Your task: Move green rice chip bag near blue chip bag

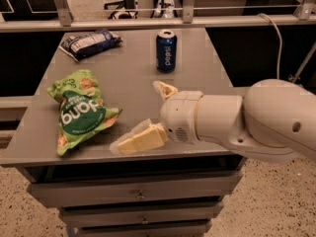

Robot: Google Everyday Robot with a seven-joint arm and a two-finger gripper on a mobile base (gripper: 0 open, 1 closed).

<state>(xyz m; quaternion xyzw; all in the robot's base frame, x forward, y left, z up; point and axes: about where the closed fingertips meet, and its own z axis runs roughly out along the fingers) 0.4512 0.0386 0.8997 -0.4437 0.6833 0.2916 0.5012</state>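
Observation:
The green rice chip bag (79, 111) lies flat on the front left of the grey table (128, 68). The blue chip bag (90, 43) lies at the table's back left corner, well apart from the green bag. My gripper (143, 115) is open and empty over the front middle of the table, just right of the green bag. One tan finger (140, 139) points left toward the bag near the front edge; the other (165, 89) sits farther back.
An upright blue Pepsi can (166, 51) stands at the back middle of the table, behind my gripper. Drawers (138, 194) sit under the tabletop. A metal railing (148, 21) runs behind the table. A grey cable (277, 38) hangs at the right.

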